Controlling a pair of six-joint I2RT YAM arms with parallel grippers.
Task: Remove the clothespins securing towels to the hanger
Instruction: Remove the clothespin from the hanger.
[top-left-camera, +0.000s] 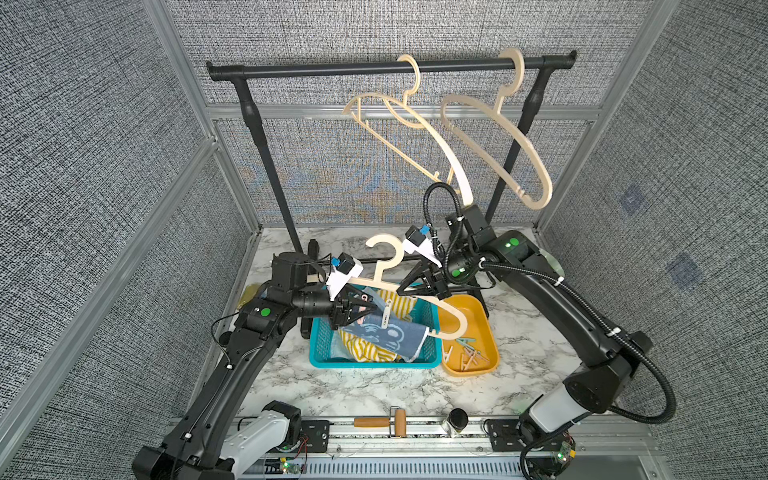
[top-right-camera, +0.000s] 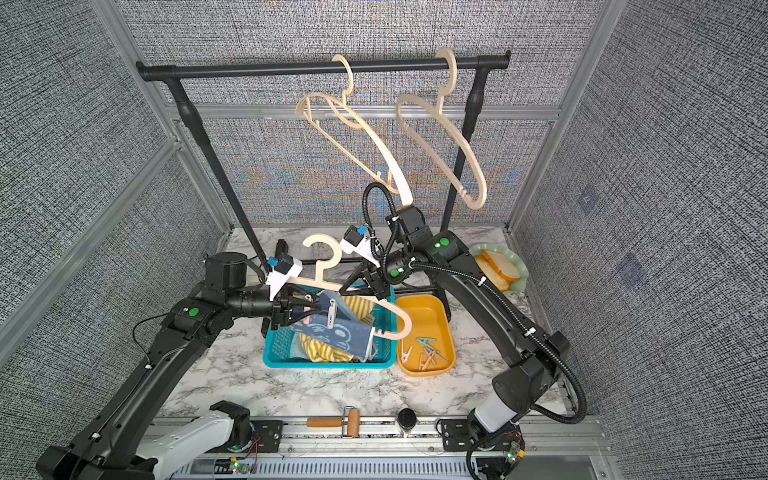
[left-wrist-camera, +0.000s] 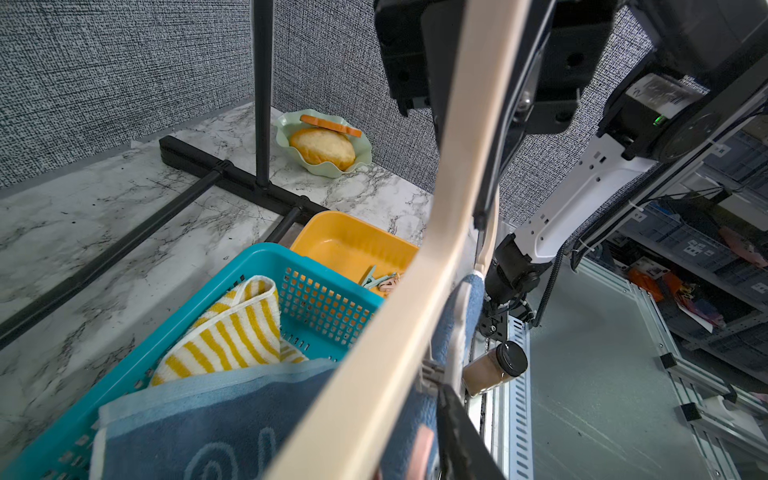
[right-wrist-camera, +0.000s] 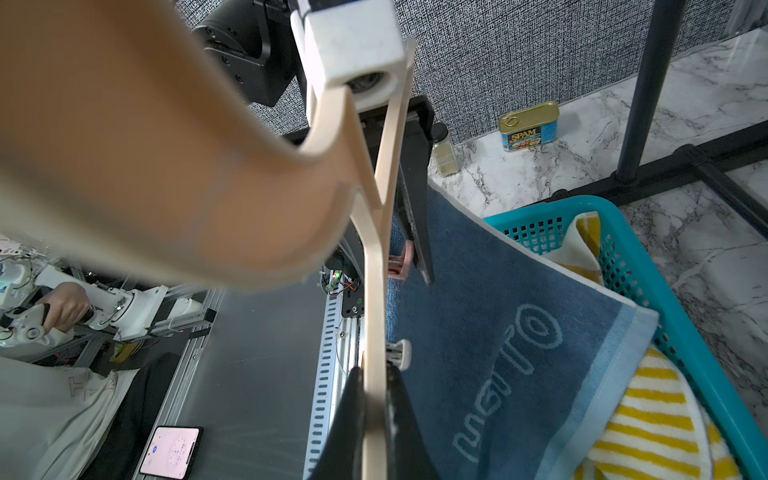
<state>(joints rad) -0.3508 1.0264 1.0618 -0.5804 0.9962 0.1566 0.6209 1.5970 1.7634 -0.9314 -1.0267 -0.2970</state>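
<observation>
**Last towel on, two clothespins to go**

Two bare hangers (top-left-camera: 417, 137) hang on the rail (top-left-camera: 332, 68). A striped towel (top-left-camera: 365, 353) lies in the teal basket (top-left-camera: 374, 365), and loose clothespins (top-left-camera: 467, 353) sit in the orange tray (top-left-camera: 487, 328). Only the dark blue towel (right-wrist-camera: 498, 299) is pegged to the held hanger (top-left-camera: 454, 314) above the basket, by a pink clothespin (right-wrist-camera: 401, 259) and a white clothespin (right-wrist-camera: 400, 352). The right hand (right-wrist-camera: 374, 390) pinches the hanger's bar. The left hand (top-left-camera: 368, 306) brackets the pink one; whether it is squeezing, I cannot tell. Readable: "HELLO" on the towel, "SPAM" on a tin (right-wrist-camera: 528, 126) on the table (right-wrist-camera: 706, 104).

The dark blue towel (right-wrist-camera: 498, 311) is looped terry cloth, the hanger (right-wrist-camera: 372, 291) smooth matt plastic, the basket (top-left-camera: 374, 362) glossy perforated plastic, the counter (top-left-camera: 374, 392) polished, marble-patterned.
</observation>
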